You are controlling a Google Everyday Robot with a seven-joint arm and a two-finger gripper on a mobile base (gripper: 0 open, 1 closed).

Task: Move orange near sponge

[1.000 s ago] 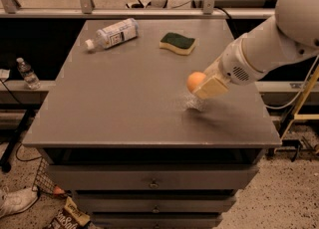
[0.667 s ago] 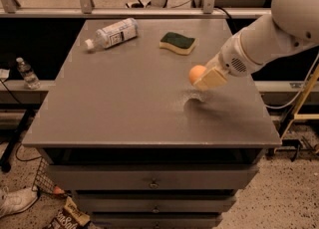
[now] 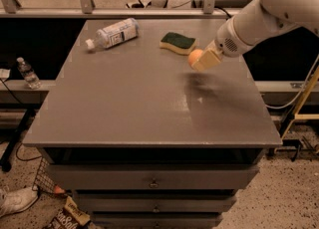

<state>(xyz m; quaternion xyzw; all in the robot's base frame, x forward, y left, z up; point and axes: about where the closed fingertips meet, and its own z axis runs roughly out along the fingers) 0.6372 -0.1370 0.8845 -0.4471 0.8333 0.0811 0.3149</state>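
The orange (image 3: 195, 57) is a small round fruit held in my gripper (image 3: 201, 60), lifted above the grey table (image 3: 149, 98) toward its back right. The gripper's fingers are shut on the orange, with the white arm reaching in from the upper right. The sponge (image 3: 178, 43), pale yellow with a dark green top, lies flat on the table just left of and behind the orange, a short gap away. The gripper's shadow falls on the table below and in front of it.
A clear plastic bottle (image 3: 113, 34) with a white label lies on its side at the table's back left. Drawers sit under the tabletop. A small bottle (image 3: 27, 72) stands on a ledge at the left. A shoe and a snack bag lie on the floor.
My gripper has carried the orange toward the back of the table, from the right middle to close beside the sponge.
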